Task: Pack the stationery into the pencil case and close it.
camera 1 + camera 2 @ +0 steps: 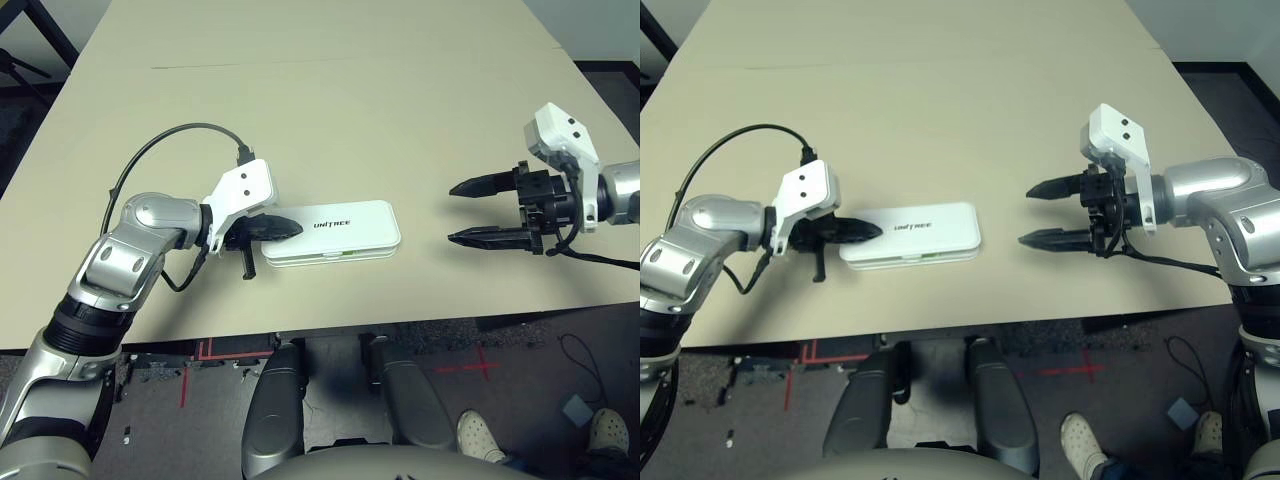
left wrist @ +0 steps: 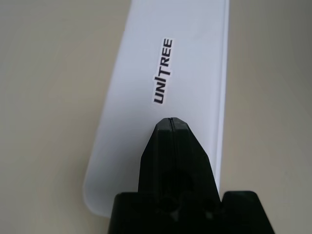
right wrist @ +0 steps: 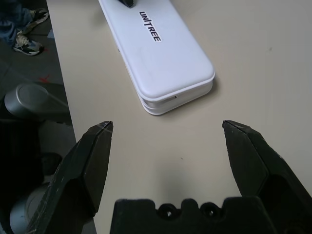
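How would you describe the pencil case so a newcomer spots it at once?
Start at the beige table, then look to its near edge, between the two arms. There lies the white flat rectangular plastic pencil case, lid down, with the shut left gripper at its left end. Its rounded corners and black UNITREE print set it apart.

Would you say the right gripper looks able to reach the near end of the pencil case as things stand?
Probably yes. The right gripper is open and points at the pencil case, with bare table between them. The shut left gripper sits at the far end.
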Robot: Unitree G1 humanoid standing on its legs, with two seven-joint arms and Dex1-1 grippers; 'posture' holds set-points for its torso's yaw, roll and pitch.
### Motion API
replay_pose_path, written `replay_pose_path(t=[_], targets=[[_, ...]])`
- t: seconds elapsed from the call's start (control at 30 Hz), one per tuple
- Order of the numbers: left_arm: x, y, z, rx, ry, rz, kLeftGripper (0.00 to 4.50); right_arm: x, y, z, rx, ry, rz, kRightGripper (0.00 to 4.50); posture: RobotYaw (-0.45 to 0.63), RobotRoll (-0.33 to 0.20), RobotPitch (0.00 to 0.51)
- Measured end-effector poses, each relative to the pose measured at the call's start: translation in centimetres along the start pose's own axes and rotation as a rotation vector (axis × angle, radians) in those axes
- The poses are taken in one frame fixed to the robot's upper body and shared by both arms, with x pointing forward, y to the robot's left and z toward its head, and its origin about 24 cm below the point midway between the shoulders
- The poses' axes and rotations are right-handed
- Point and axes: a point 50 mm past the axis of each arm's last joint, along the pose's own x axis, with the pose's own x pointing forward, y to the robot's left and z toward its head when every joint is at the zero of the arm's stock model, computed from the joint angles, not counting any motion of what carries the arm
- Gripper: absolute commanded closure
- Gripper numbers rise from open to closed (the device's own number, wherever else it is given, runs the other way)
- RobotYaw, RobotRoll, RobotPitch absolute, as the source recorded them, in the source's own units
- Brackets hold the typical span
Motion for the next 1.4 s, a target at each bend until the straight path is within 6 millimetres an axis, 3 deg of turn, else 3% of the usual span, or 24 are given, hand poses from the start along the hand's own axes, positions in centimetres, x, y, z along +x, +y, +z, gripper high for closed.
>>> replay_pose_path(t=[0.67,0.8,0.9,1.1,1.27,1.3,1.4], targets=[[0.8,-1.5,-0.5,0.018,0.049,-0.024,4.48,0.8,-0.1,-0.2,-0.016,0.008,-0.009,0.00,-0.02,0.000,0.237],[0.9,-1.3,-0.8,-0.060,-0.039,0.037,4.48,1.9,-0.5,-0.2,-0.017,-0.055,-0.053,0.00,-0.02,0.000,0.237],[-0.2,-0.2,-1.0,-0.153,-0.159,0.171,4.48,2.7,-1.4,-0.3,0.015,-0.164,-0.154,0.00,-0.01,0.000,0.227],[-4.8,2.7,-2.3,-0.311,-0.378,0.583,2.34,2.3,-4.3,-1.4,0.075,-0.372,-0.513,0.00,0.01,0.000,0.216],[-9.6,4.8,-6.0,-0.377,-0.445,0.972,0.30,1.4,-6.6,-3.9,0.156,-0.464,-0.848,0.00,0.02,0.000,0.204],[-10.3,5.0,-6.8,-0.381,-0.448,1.035,0.04,1.1,-7.0,-4.4,0.169,-0.473,-0.917,0.00,0.02,0.000,0.204],[-12.0,5.5,-9.0,-0.389,-0.444,1.188,0.04,0.1,-8.1,-5.3,0.183,-0.496,-1.084,0.00,0.02,0.000,0.201]])
